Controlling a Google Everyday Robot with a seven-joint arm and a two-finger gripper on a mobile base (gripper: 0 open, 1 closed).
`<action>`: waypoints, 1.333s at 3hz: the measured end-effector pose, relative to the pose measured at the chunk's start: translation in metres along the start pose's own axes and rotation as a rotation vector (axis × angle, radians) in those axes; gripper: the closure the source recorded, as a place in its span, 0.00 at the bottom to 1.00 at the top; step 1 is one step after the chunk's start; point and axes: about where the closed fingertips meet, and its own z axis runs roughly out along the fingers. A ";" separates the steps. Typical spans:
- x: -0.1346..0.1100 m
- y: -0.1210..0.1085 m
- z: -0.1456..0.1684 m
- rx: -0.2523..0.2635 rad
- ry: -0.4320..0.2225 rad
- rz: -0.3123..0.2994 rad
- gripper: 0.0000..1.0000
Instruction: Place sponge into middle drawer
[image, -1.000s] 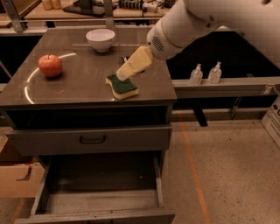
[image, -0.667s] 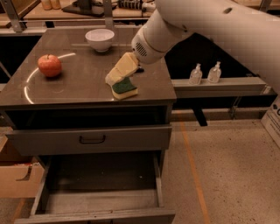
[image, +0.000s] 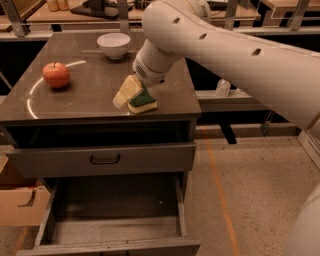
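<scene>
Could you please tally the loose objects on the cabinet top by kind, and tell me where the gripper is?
apple: 1
bowl: 1
sponge: 1
Total: 3
The gripper is low over the cabinet top, right at the sponge's left edge.

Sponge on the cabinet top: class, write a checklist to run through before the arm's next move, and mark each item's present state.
1. Green-topped yellow foam sponge lies on the dark tabletop, near its front edge: ok.
2. Pale two-finger gripper is right at the sponge: ok.
3. Grasp on the sponge is secure: cannot tell.
4. Wide grey metal middle drawer is open, with bare floor showing: ok.
5. Red apple and white bowl are apart from the sponge: ok.
</scene>
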 end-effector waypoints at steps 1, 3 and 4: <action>0.006 0.004 0.022 -0.001 0.044 -0.005 0.16; 0.008 0.018 0.017 -0.019 0.054 -0.068 0.63; -0.001 0.036 -0.039 -0.058 -0.010 -0.168 0.87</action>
